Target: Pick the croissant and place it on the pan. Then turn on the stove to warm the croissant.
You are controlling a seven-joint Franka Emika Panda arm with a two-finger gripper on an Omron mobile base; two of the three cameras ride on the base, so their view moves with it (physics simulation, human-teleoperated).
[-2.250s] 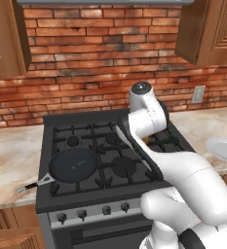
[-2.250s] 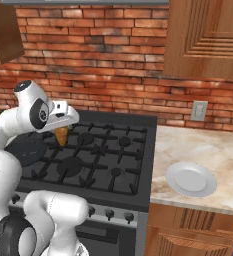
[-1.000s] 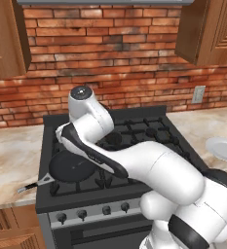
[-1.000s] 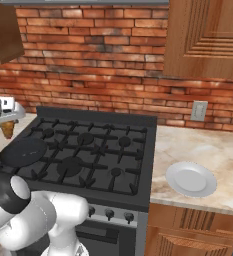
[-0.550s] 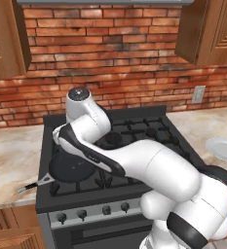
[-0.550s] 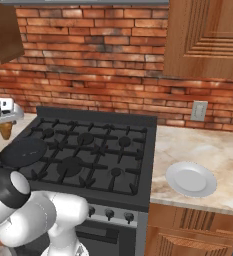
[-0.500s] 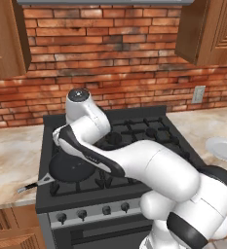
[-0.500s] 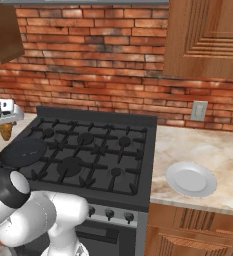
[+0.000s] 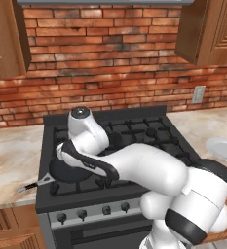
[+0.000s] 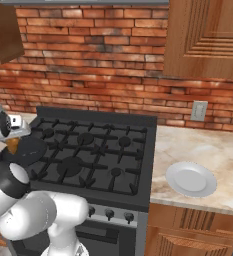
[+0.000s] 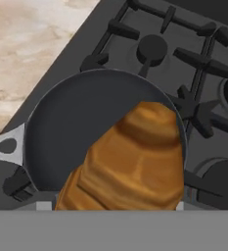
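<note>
The croissant (image 11: 130,164), golden-brown and glossy, hangs in my gripper (image 10: 11,140), which is shut on it just above the pan (image 11: 76,127). From the right base it shows as a small orange tip (image 10: 11,145) under the hand, over the round black pan (image 10: 28,150). The pan (image 9: 61,170) sits on the front left burner of the stove (image 9: 134,131), with its handle (image 9: 29,186) pointing over the left front corner. In the left base view my arm hides the hand and the croissant. The pan's base is bare.
A row of dark knobs (image 9: 93,211) lines the stove's grey front. A white plate (image 10: 190,179) lies on the marble counter (image 10: 208,150) right of the stove. More counter (image 9: 12,155) lies left of it. Brick wall and wooden cabinets stand behind.
The hand has swung from mid-stove to the left and has come down a little over the pan, the croissant still in its grip.
</note>
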